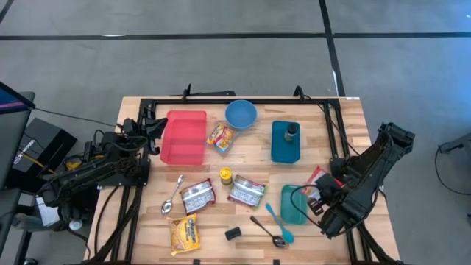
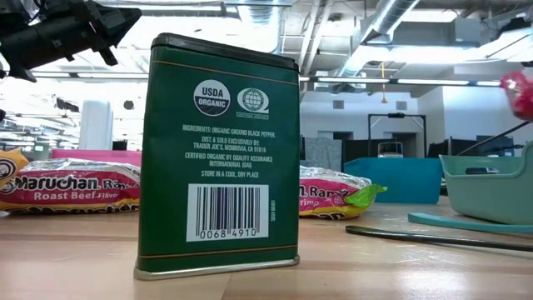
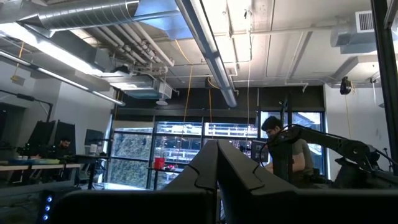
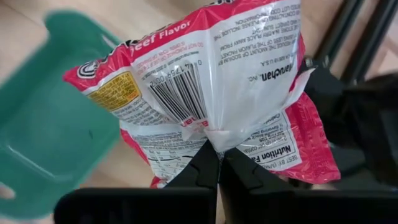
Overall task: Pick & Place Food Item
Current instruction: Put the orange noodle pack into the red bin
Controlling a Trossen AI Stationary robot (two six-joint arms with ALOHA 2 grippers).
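Note:
My right gripper (image 4: 217,163) is shut on a red-and-white Maruchan ramen packet (image 4: 211,81) at the table's right side, right of a teal bin (image 1: 293,205). In the high view the packet (image 1: 318,179) shows just beyond the gripper (image 1: 318,196). In the low view its pink corner (image 2: 518,87) hangs above the bin (image 2: 491,187). My left gripper (image 1: 151,126) waits shut and empty at the table's far left, raised and facing the room (image 3: 217,165). My right gripper pinches a gathered fold of the wrapper (image 4: 214,138) in the middle of the packet's printed back face, between its two fingers. The packet is lifted clear of the table, with its barcode side toward the wrist camera.
A red tray (image 1: 184,138), a blue bowl (image 1: 241,114) and a blue tray with a bottle (image 1: 285,141) stand at the back. Two ramen packets (image 1: 197,196), (image 1: 246,191), a yellow packet (image 1: 184,234), spoons (image 1: 268,230) and a green pepper tin (image 2: 218,150) lie in the middle and near.

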